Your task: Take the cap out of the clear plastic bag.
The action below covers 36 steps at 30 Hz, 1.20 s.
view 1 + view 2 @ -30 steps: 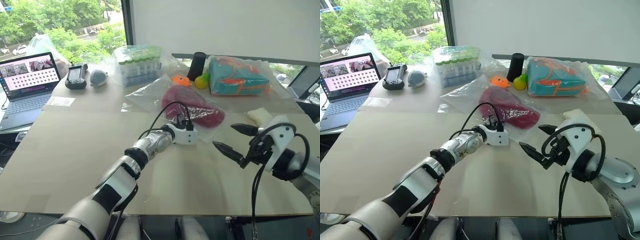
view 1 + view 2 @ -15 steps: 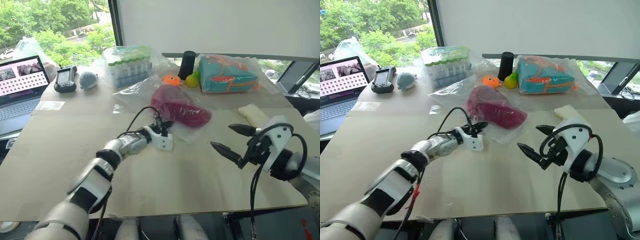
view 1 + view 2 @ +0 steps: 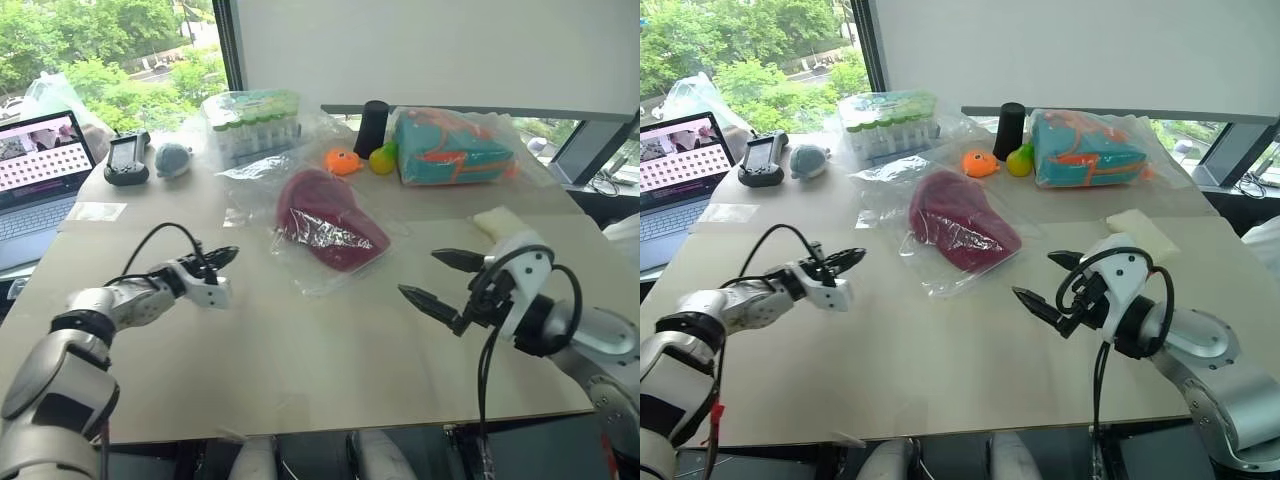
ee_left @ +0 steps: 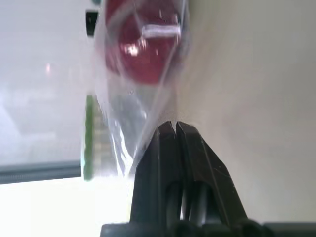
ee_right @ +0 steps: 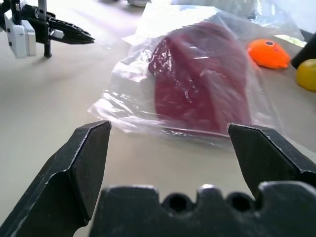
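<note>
Both of my claws are hovering over the desk [image 3: 300, 370], left claw [image 3: 225, 257] pinched closed on nothing, right claw [image 3: 440, 277] gaping wide, while the cap [image 3: 328, 220] is lying inside the clear plastic bag [image 3: 262, 178] between them.

Left gripper [image 3: 222, 257] closed, right gripper [image 3: 437, 280] agape.

Each arm is built of glossy white and silver-grey shells broken by black bands at the joints, with a ribbed metallic forearm section ahead of the wrist. The left gripper [image 3: 226, 256] has a small white block body with 2 slim black pointed fingers and a thin black cable looping over it. The right gripper [image 3: 437, 279] carries a rounded white housing, 2 black wedge-shaped fingers and thicker black cables curling around the wrist.
</note>
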{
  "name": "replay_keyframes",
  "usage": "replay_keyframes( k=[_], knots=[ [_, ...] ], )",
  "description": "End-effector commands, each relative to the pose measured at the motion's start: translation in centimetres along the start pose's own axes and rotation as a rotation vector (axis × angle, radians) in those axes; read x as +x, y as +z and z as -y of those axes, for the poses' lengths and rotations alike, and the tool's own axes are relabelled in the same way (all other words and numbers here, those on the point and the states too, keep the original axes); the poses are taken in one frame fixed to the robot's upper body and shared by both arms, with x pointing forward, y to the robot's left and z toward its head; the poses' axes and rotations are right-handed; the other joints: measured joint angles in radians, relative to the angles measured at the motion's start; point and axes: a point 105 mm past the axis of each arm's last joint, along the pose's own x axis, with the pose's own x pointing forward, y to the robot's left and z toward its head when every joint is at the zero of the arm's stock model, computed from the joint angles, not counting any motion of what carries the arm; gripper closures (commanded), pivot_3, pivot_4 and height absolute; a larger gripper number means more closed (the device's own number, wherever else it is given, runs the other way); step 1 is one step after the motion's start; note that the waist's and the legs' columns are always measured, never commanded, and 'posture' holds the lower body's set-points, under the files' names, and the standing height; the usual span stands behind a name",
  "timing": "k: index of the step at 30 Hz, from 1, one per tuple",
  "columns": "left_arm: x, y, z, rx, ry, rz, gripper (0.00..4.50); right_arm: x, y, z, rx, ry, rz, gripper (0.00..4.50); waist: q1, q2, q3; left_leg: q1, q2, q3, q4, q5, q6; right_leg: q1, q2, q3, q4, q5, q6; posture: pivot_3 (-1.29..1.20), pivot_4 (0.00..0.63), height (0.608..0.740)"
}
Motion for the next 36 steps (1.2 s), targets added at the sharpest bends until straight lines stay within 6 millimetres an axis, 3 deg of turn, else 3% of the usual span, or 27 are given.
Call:
replay_keyframes(
  k=[1,7,11,16,20,22,26,31,35,36],
  knots=[
    [-1.8,-1.1,1.6,-0.006,-0.065,-0.044,4.44,0.2,1.0,0.0,-0.026,-0.002,0.035,0.0,0.001,0.0,0.0,0.0,0.0,0.0,0.0,0.0,0.0,0.0,0.0,0.0,0.0,0.0,0.0,0.0,0.15,0.74],
    [-0.9,5.2,0.1,-0.195,0.022,0.287,4.44,0.7,1.0,0.2,-0.026,0.02,0.034,0.0,0.018,0.0,0.0,-0.002,0.001,0.002,0.0,0.0,0.0,-0.003,-0.001,0.0,0.0,0.0,-0.001,0.0,0.15,0.74],
    [-0.5,7.3,-0.3,-0.223,0.016,0.391,3.33,0.7,1.1,0.3,-0.029,0.024,0.033,0.0,0.038,0.0,0.0,-0.006,0.001,0.004,0.0,0.0,0.0,-0.006,-0.001,0.0,0.0,0.001,-0.003,0.0,0.15,0.74],
    [0.8,8.1,0.3,-0.199,-0.02,0.381,1.45,0.8,1.1,0.3,-0.029,0.022,0.033,0.0,0.049,0.0,0.0,-0.014,0.001,0.003,0.002,0.0,0.0,-0.015,-0.001,0.0,0.003,0.005,-0.008,0.0,0.15,0.74],
    [3.3,9.9,-0.6,-0.171,0.02,0.409,0.03,0.7,1.0,0.4,-0.032,0.011,0.032,0.0,0.058,0.0,0.0,-0.014,0.0,0.003,0.003,0.0,0.0,-0.014,-0.001,0.0,0.003,0.003,-0.004,0.0,0.15,0.74],
    [5.1,11.8,-1.4,-0.164,0.06,0.443,0.03,0.6,1.0,0.4,-0.033,0.001,0.033,0.0,0.066,0.0,0.0,-0.014,0.0,0.003,0.004,0.0,0.0,-0.013,-0.001,0.0,0.002,0.002,-0.002,0.0,0.15,0.74],
    [6.8,14.4,-1.6,-0.155,0.068,0.502,0.03,0.6,1.0,0.5,-0.036,-0.007,0.032,0.0,0.069,0.0,0.0,-0.016,0.0,0.003,0.005,0.0,0.0,-0.014,-0.001,0.0,0.001,0.003,-0.002,0.0,0.15,0.74],
    [8.3,16.7,-1.2,-0.145,0.058,0.542,0.03,0.5,1.2,0.7,-0.046,-0.016,0.034,0.0,0.06,0.0,0.0,-0.017,-0.001,0.002,0.004,0.0,0.0,-0.015,0.0,0.001,0.002,0.005,-0.005,0.0,0.15,0.74],
    [8.4,17.8,-0.9,-0.14,0.043,0.576,0.03,0.4,1.2,0.8,-0.051,-0.026,0.032,0.0,0.061,0.0,0.0,-0.017,-0.001,0.002,0.005,0.0,0.0,-0.014,0.0,0.001,0.001,0.004,-0.001,0.0,0.15,0.74],
    [8.3,17.7,-0.7,-0.133,0.033,0.575,0.29,0.3,1.2,0.8,-0.05,-0.026,0.032,0.0,0.061,0.0,0.0,-0.016,-0.001,0.002,0.005,0.0,0.0,-0.014,0.0,0.001,0.001,0.004,-0.001,0.0,0.15,0.74]
  ],
)
